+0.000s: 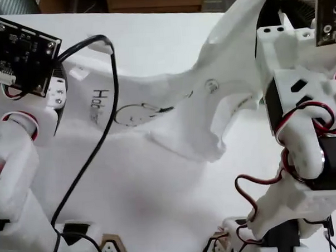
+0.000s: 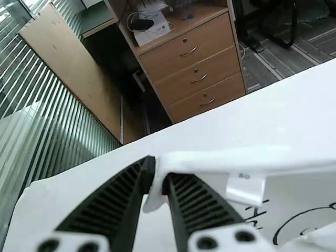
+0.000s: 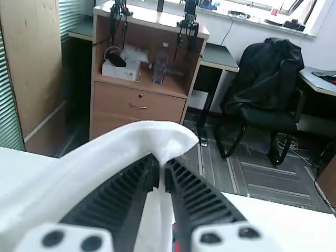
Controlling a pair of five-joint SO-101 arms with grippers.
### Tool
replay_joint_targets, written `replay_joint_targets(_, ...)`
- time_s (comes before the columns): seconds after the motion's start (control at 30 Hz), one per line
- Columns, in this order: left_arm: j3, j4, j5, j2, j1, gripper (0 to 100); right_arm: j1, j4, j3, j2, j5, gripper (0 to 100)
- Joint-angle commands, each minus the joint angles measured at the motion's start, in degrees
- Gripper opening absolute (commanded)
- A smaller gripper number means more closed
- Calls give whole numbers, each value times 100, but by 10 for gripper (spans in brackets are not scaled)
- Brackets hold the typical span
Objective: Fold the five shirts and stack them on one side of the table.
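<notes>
Both my grippers are clamped on the white shirt [image 1: 173,112]. The left gripper [image 2: 156,176] pinches a thin edge near the neck label [image 2: 245,188], and the right gripper [image 3: 161,165] is closed on a fold that bulges over its fingertips. The cloth hangs stretched between them above the table [image 1: 161,215], its lower part sagging toward the surface — whether it touches there I cannot quite tell.

The weak point, as I judge it, is my left hold. So little cloth sits between those pads that a harder pull from the right could slip it free and drop the shirt in a heap. The black cable [image 1: 94,151] of my left wrist camera, hanging above the cloth, could snag it too.

My right arm is raised high, its gripper pointing out level toward the room — my left sits lower, tilted down over the table.
</notes>
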Motion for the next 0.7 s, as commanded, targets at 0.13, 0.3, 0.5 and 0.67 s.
replay_joint_targets(0.13, -215, 44, 26, -53, -62, 27, 92, 13, -167, -180, 123, 20)
replay_joint_targets(0.3, -215, 492, 26, -53, -62, 27, 101, 4, -492, -462, 677, 20)
replay_joint_targets(0.5, -215, 791, 9, -62, -176, 27, 312, -13, -888, -840, 1046, 20)
replay_joint_targets(0.67, -207, 826, 18, -62, -703, 27, 725, -75, -1081, -1033, 1055, 20)
